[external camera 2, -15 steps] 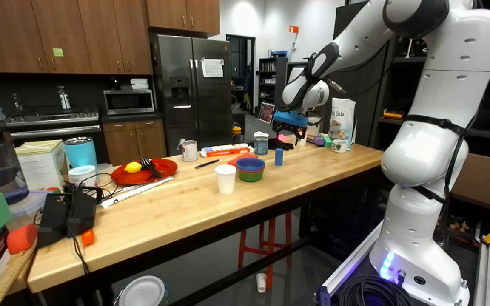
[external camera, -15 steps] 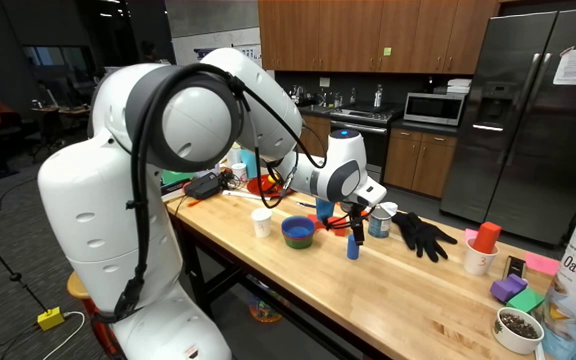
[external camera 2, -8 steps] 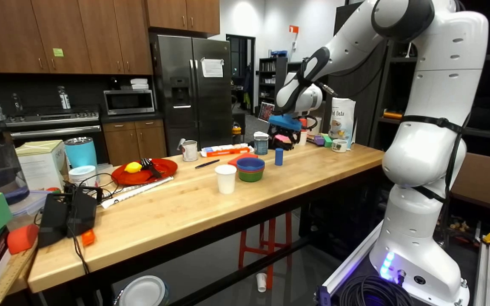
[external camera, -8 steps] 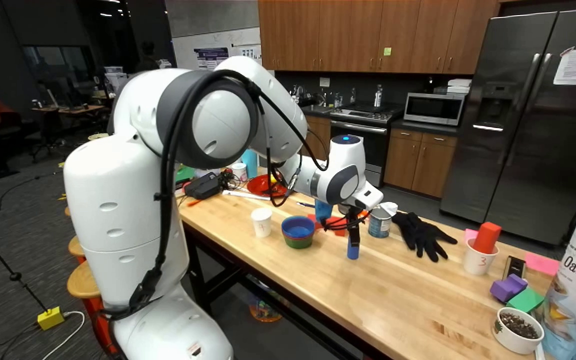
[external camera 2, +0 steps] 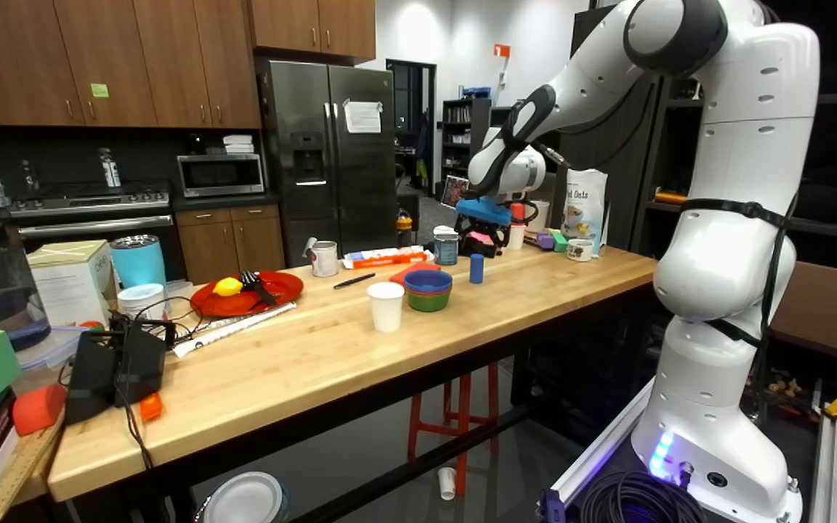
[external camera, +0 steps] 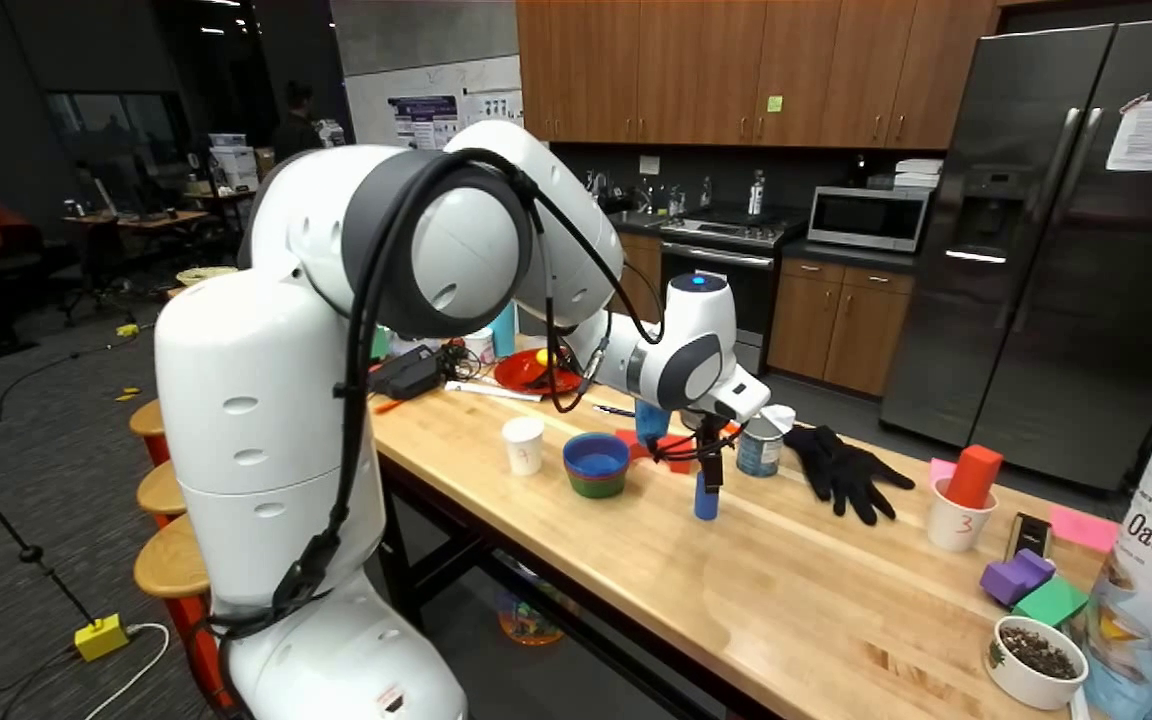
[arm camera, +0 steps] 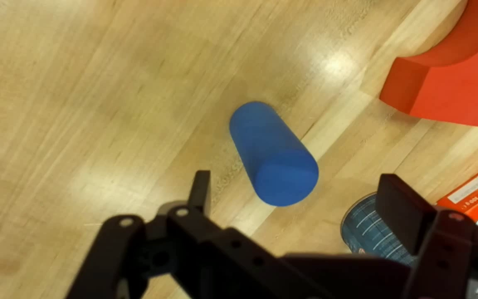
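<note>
A blue cylinder (arm camera: 272, 145) stands upright on the wooden table; it shows in both exterior views as well. My gripper (arm camera: 296, 174) is open above it, the fingers (arm camera: 403, 207) wide apart on either side of the cylinder's top in the wrist view. Nothing is held, and I see no contact. In an exterior view a dark finger (external camera: 711, 470) hides the upper part of the blue cylinder (external camera: 706, 502). Elsewhere the gripper (external camera 2: 482, 247) appears low over the table, behind the blue cylinder (external camera 2: 476, 269). A red arched block (arm camera: 454, 91) lies near it.
A blue-labelled can (external camera: 759, 447) and black gloves (external camera: 841, 470) lie close by the gripper. Nested bowls (external camera: 596, 465) and a white paper cup (external camera: 524, 447) stand on the table. Farther along are a cup (external camera: 956, 520) with a red block, an oats bag (external camera: 1141, 570) and a small bowl (external camera: 1036, 675).
My gripper has come lower, toward the blue cylinder, and turned more downward; most of this happened in the first half second. The arm's elbow has dropped. The cylinder stays put, jaws unchanged.
</note>
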Tool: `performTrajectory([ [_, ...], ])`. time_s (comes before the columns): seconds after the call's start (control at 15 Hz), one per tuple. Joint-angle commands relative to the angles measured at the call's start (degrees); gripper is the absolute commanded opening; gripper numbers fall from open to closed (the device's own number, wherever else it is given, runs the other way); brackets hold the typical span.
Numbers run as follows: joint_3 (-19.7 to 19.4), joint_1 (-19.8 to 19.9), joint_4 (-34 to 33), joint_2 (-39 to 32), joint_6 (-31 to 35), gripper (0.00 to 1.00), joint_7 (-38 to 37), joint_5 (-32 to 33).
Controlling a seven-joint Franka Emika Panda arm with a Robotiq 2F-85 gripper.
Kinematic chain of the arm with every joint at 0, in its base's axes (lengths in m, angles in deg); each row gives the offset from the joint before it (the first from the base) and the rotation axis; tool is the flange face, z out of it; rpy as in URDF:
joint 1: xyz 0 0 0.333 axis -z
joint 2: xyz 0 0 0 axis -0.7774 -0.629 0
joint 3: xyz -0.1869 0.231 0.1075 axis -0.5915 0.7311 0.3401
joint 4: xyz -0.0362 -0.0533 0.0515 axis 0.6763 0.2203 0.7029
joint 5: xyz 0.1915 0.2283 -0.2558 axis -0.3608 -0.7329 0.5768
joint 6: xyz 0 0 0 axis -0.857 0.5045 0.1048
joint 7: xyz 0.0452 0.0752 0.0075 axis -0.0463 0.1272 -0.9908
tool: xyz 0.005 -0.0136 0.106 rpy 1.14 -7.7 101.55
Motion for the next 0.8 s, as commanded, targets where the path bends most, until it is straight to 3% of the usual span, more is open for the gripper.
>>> performTrajectory([
  [0.0, -1.16, -1.13, -2.71, -1.90, -0.88, 1.00, 2.48, -1.85],
  [0.73, -0.87, -2.31, -5.61, -4.76, -3.59, 1.00, 7.57, -7.36],
])
